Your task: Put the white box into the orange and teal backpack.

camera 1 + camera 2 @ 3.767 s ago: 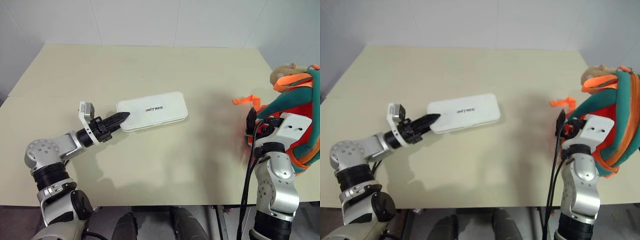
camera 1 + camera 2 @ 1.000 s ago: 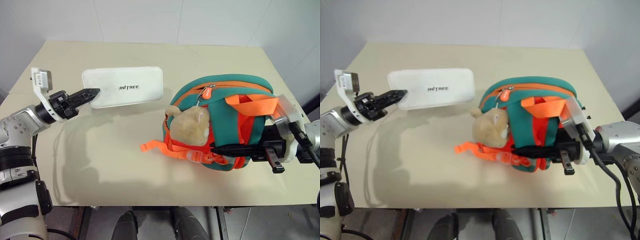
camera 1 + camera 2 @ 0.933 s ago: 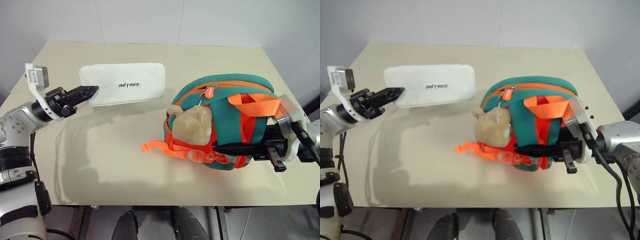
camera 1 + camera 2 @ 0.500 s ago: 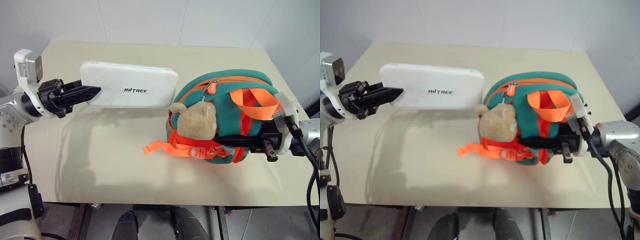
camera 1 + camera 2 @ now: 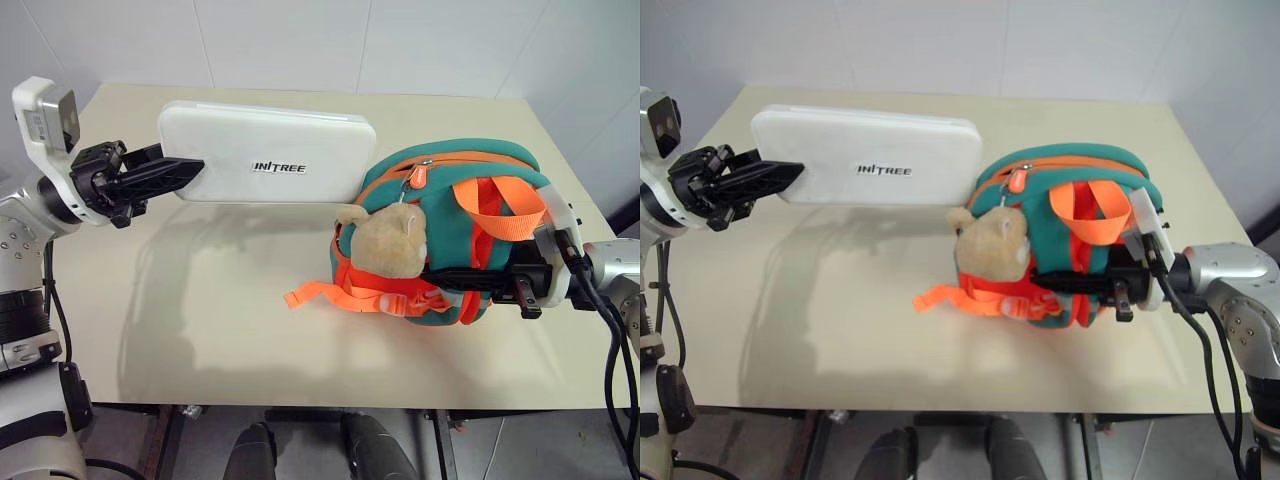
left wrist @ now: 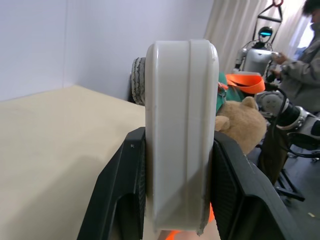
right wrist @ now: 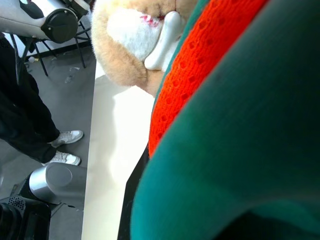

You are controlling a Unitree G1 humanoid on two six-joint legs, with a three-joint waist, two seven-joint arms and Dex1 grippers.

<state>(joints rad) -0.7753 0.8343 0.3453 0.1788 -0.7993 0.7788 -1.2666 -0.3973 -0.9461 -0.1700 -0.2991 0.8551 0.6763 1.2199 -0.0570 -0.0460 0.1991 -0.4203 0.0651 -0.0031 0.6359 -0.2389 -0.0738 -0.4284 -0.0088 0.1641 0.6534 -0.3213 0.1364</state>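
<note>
The white box (image 5: 265, 152), flat with dark lettering, hangs level above the table. My left gripper (image 5: 180, 175) is shut on its left end, and its black fingers (image 6: 120, 195) clamp both faces. The box's right end reaches over the upper left edge of the orange and teal backpack (image 5: 450, 205). The backpack lies on the table's right half with a tan plush toy (image 5: 385, 240) on its front. My right gripper (image 5: 440, 273) comes in from the right, shut on the backpack's lower side, pressed against the fabric (image 7: 240, 150).
The beige table (image 5: 220, 300) has free room on its left and front. An orange strap (image 5: 320, 297) trails left from the backpack. A person (image 6: 300, 75) and another robot (image 6: 260, 50) stand beyond the table; a person's legs (image 7: 25, 125) are beside it.
My left gripper has lifted the box higher, and its far end now overlaps the backpack's top. The right gripper has closed on the backpack and pulled it in from the table's right edge.
</note>
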